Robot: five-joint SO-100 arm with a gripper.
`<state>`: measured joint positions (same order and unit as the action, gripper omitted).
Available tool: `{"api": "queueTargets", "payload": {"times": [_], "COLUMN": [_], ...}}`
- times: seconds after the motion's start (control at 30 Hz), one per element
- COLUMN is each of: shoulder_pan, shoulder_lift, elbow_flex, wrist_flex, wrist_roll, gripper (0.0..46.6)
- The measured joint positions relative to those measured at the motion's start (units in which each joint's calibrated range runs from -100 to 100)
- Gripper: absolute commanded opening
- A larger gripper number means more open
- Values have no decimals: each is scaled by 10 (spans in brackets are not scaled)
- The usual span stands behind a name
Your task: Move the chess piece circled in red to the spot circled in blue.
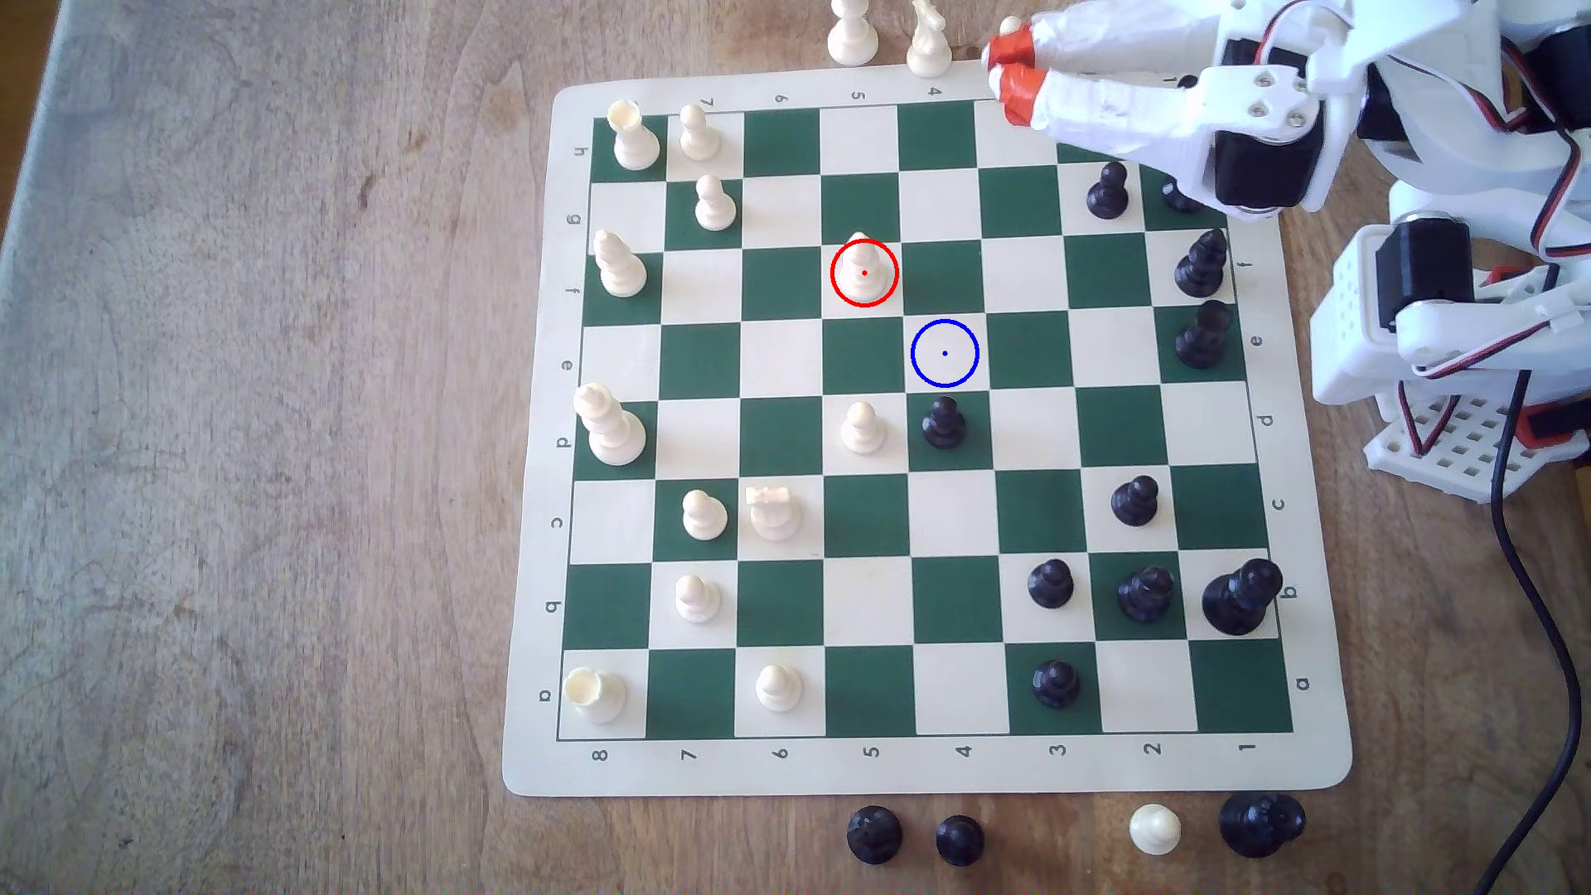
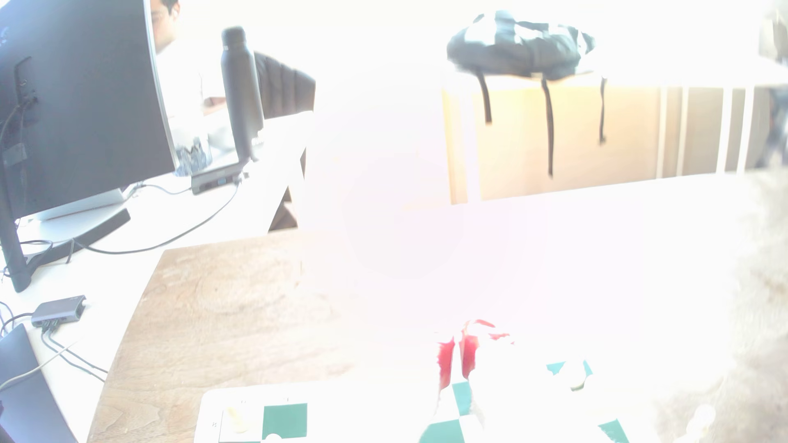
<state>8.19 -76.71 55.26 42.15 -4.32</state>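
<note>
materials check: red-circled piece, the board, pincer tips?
Piece: likely moulded plastic, cream, smooth with a slight sheen; could be resin.
Board: looks like a flexible roll-up mat, vinyl or similar; thin, rounded corners, printed green squares, matte.
Pincer: white printed-looking plastic body; tips wrapped in orange-red tape or rubber, surface slightly wrinkled. The wrist view is too washed out to confirm.
</note>
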Motion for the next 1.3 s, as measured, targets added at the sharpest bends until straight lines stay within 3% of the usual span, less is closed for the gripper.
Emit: {"api": "queueTargets", "payload": {"times": [0.03, 0.3, 0.5, 0.7, 0.77, 0.93, 1.3], "shoulder_pan": [5, 37, 62, 84, 87, 76, 74], "shoulder_lift": [52, 217, 403, 514, 561, 605, 695], "elbow_flex": [-43, -150, -388, -505, -548, -562, -565], "wrist_flex": [24, 116, 275, 360, 395, 406, 382], "wrist_roll": [-14, -50, -80, -93, -95, -105, -112], "gripper": [3, 6, 37, 62, 94, 153, 150]}}
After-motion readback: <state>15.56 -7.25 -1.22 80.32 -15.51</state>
